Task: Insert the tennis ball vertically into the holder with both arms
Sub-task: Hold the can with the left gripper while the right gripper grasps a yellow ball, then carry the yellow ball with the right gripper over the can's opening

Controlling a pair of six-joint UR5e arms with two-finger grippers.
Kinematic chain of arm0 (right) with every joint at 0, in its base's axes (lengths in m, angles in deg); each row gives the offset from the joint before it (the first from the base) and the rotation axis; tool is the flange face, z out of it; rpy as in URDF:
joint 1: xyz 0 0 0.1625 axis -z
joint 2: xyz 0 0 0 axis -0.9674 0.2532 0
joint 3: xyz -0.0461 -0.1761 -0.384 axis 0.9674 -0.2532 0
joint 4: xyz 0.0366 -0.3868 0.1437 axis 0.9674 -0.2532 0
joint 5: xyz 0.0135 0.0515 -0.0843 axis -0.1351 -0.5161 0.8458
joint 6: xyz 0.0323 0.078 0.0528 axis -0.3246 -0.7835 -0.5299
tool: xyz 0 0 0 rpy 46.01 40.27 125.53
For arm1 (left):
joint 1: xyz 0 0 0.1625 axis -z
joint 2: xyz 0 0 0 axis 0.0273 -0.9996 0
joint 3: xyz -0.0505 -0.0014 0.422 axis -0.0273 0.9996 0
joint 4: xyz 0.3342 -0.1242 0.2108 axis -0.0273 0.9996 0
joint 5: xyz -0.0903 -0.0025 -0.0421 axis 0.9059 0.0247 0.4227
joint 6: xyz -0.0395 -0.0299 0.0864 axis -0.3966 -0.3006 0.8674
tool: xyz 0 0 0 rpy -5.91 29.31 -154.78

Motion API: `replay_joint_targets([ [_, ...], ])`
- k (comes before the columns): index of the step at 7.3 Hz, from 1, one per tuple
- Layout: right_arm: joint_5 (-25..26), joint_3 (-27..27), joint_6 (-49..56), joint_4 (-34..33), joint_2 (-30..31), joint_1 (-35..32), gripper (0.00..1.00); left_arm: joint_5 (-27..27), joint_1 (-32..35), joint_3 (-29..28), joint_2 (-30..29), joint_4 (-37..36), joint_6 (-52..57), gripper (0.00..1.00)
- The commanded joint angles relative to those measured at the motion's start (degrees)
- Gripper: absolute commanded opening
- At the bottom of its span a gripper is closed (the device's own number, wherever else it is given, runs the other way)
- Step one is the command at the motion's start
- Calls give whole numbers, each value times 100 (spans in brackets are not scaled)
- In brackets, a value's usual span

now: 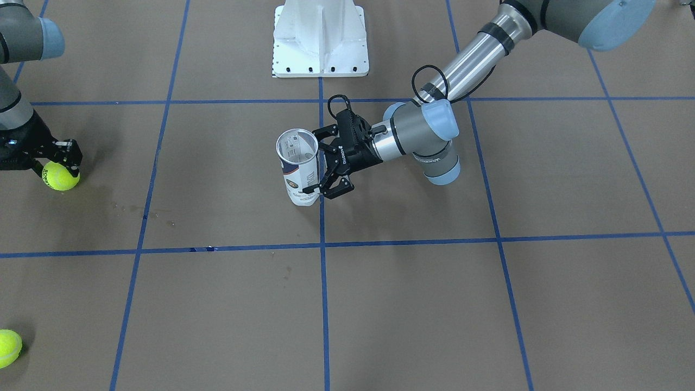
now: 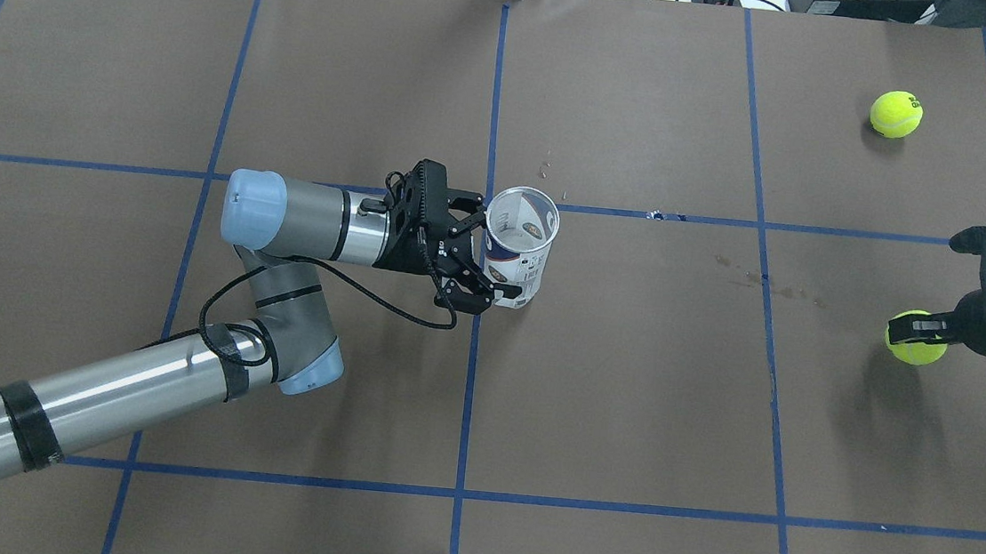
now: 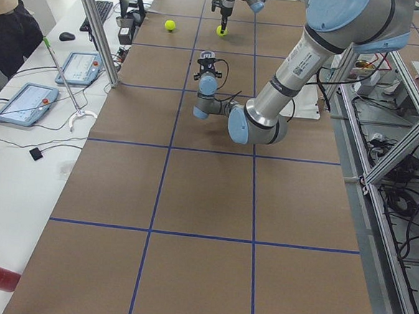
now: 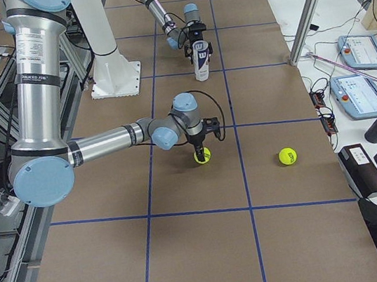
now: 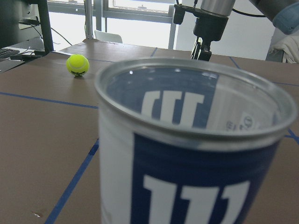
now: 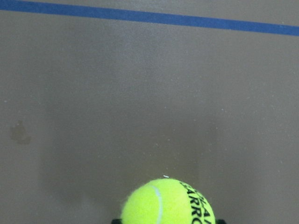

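Note:
The holder [image 1: 299,168] is a clear can with a navy-and-white "W" label, standing upright and open-topped near the table's middle [image 2: 518,248]. My left gripper [image 2: 495,255] reaches in sideways with a finger on each side of the can and looks shut on it. The can fills the left wrist view [image 5: 187,163]. My right gripper [image 2: 921,332] points down at the table's right end, shut on a yellow tennis ball [image 2: 916,339] at or just above the table surface. That ball shows between the fingers in the right wrist view [image 6: 168,203].
A second tennis ball [image 2: 896,113] lies loose at the far right, also in the front view [image 1: 8,348]. The white metal pedestal base [image 1: 320,43] stands at the robot's side of the table. Blue tape lines cross the brown table cover.

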Motion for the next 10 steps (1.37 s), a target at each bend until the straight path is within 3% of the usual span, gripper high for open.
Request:
replay_joint_targets([
  [1, -420, 204, -40, -25, -454, -400, 0, 7, 3, 0, 18, 0, -5, 95],
  [2, -867, 300, -93, -25, -744, -725, 0, 7, 3, 0, 18, 0, -5, 95],
  [4, -1529, 896, -1421, -25, -1219, -956, 0, 7, -6, 0, 44, 18, -5, 95],
  [6, -1540, 1083, -3136, -95, -2235, -904, 0, 7, -6, 0, 53, 27, -5, 95],
  [8, -1444, 1118, -3572, -1353, -3369, -625, 0, 7, -14, 0, 53, 27, -5, 95],
  [10, -1059, 1180, -3653, -1914, -3744, -238, 0, -2, -23, 0, 36, 18, -5, 95],
])
